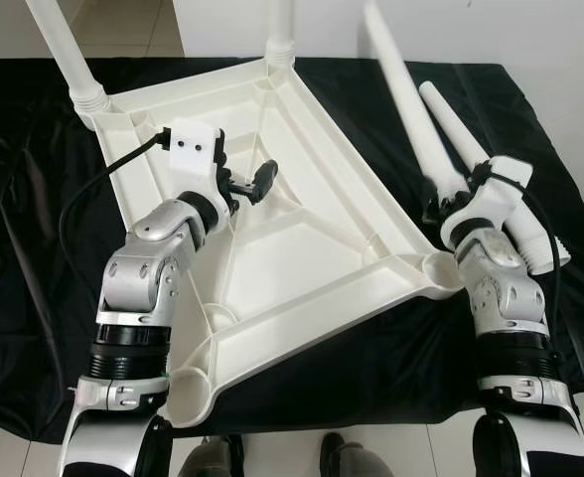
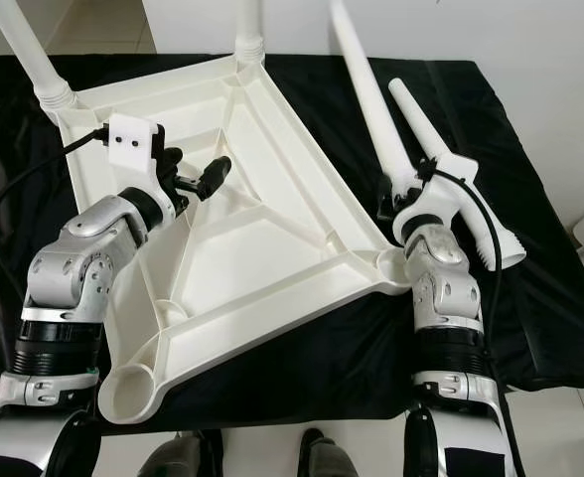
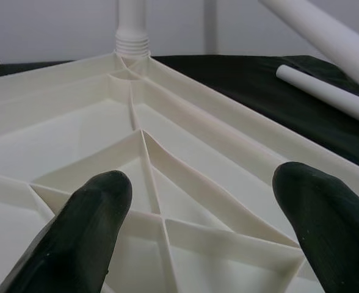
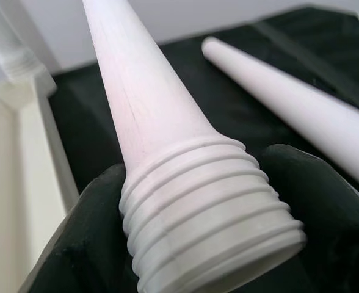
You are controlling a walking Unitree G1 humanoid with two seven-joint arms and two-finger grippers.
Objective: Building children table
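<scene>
Tabletop (image 1: 302, 238) lies upside down on the black-covered counter (image 1: 34, 328), ribbed underside up, one corner overhanging the counter's near edge.

Legs counted: four.
- Two legs stand screwed into the sockets at the tabletop's far corners: one at the far left (image 1: 69, 55), one at the far middle (image 1: 280, 30).
- Third leg (image 1: 411, 109) is held by the right gripper (image 4: 198, 244) by its threaded end; the fingers are closed around the thread itself. The leg rises slanted away towards the counter's far edge, threaded end near the tabletop's right corner socket (image 1: 439, 268) but not yet in it.
- Fourth leg (image 1: 491, 179) lies loose on the counter, just beside the held one, towards the right edge.

Empty sockets: two, the right corner and the near corner (image 1: 188, 386).

Left gripper (image 1: 244, 185) hovers over the middle of the underside, fingers (image 3: 94, 207) spread wide, holding nothing. Cannot tell whether it touches the ribs.

Progress, as a judgement: about halfway. Done: two legs in. Left: seat and turn the held leg into the right socket, fit the loose leg into the near socket, then turn the table upright.
</scene>
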